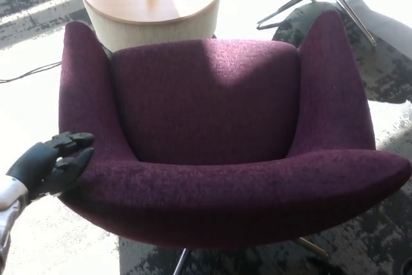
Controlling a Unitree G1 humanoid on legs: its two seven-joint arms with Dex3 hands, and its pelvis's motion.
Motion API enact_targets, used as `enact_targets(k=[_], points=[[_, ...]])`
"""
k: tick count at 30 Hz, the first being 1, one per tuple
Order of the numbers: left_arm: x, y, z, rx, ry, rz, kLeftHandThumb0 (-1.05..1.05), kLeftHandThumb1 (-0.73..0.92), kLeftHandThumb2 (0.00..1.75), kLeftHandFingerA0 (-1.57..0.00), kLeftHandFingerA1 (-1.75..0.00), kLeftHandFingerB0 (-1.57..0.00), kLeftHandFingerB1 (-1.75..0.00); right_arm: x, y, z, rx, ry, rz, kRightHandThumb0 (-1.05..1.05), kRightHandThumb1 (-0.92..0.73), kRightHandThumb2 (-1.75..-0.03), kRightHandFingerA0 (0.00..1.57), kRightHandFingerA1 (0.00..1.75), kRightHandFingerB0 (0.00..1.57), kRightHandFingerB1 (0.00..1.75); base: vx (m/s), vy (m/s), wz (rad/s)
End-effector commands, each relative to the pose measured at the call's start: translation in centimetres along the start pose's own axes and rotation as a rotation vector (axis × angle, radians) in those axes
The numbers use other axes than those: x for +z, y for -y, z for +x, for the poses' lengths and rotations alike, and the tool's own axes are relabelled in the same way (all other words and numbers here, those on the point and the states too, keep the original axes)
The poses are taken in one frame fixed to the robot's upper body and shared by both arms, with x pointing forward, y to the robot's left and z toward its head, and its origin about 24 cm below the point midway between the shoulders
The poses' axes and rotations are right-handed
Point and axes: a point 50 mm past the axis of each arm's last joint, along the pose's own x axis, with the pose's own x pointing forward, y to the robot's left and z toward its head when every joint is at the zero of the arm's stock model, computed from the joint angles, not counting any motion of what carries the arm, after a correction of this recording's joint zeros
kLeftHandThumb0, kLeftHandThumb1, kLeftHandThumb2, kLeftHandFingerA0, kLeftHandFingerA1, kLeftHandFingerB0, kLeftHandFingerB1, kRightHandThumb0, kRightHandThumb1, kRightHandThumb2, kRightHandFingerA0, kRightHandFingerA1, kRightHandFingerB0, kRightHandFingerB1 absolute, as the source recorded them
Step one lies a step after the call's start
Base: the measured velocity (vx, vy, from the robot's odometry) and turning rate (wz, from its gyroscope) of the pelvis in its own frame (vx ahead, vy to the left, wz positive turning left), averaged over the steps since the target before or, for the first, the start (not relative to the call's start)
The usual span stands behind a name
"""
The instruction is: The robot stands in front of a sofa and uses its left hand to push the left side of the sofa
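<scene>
The left hand point(55, 162), fingers apart and empty, touches the purple sofa point(219, 140)'s left side; patterned carpet point(386, 69) surrounds, right hand unseen.

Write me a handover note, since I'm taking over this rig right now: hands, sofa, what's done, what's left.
Left robot hand: at the purple sofa, against the outer side of its left arm near the back corner, holding nothing; fingers curled.
Right robot hand: not in view.
Sofa stands before the round wooden table.
Done: hand placed on the left side.
Left: the push itself; no shift is evident yet.
</scene>
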Motion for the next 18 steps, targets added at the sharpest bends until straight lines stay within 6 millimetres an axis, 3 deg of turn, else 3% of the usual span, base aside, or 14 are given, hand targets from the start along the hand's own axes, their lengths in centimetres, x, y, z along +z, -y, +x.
enact_targets(k=[1,4,9,10,13,16,17,18], points=[[-1.8,1.7,-0.3,-0.086,-0.086,0.079,-0.84,0.75,1.1,-0.06,-0.35,-0.11,-0.34,0.1,0.1,0.0,-0.015,0.01,0.029,-0.74,-0.8,-0.65,0.57,0.37,0.4,0.33,0.0,0.0,0.0],[-1.9,3.5,-0.1,-0.161,-0.069,0.088,-0.84,0.74,1.08,-0.05,-0.34,-0.12,-0.34,0.4,0.0,0.2,-0.013,0.022,0.04,-0.75,-0.79,-0.65,0.59,0.38,0.42,0.33,0.0,0.0,0.0],[-1.8,3.6,-0.1,-0.167,-0.067,0.091,-0.84,0.74,1.08,-0.05,-0.34,-0.12,-0.34,0.5,0.0,0.2,-0.014,0.024,0.045,-0.75,-0.79,-0.65,0.59,0.38,0.42,0.33,0.0,0.0,0.0],[-1.3,6.6,0.1,-0.277,-0.023,0.136,-0.87,0.92,0.69,-0.11,-0.29,-0.18,-0.28,0.5,-0.1,0.3,-0.009,0.025,0.065,-0.73,-0.64,-0.98,0.52,0.54,0.36,0.48,0.0,0.0,0.0],[-0.5,9.3,-0.4,-0.394,0.013,0.176,-0.86,0.92,0.7,-0.1,-0.25,-0.16,-0.26,0.5,-0.1,0.2,-0.008,0.022,0.065,-0.73,-0.63,-0.98,0.53,0.54,0.38,0.48,0.0,0.0,0.02],[-0.4,9.6,-0.6,-0.4,0.011,0.181,-0.86,0.92,0.7,-0.1,-0.25,-0.16,-0.26,0.5,-0.1,0.2,-0.007,0.021,0.065,-0.73,-0.63,-0.98,0.53,0.54,0.38,0.48,0.0,0.0,0.09],[0.0,11.0,-0.8,-0.441,0.034,0.18,-0.88,0.74,1.1,-0.01,-0.39,-0.16,-0.41,0.6,-0.1,0.3,-0.009,0.023,0.061,-0.73,-0.79,-0.65,0.63,0.41,0.45,0.34,0.0,0.0,0.0],[0.6,13.1,-1.2,-0.501,0.069,0.175,-0.88,0.74,1.1,-0.01,-0.39,-0.16,-0.41,0.6,0.0,0.4,-0.011,0.024,0.053,-0.73,-0.79,-0.65,0.63,0.41,0.45,0.34,0.0,0.0,0.0]])
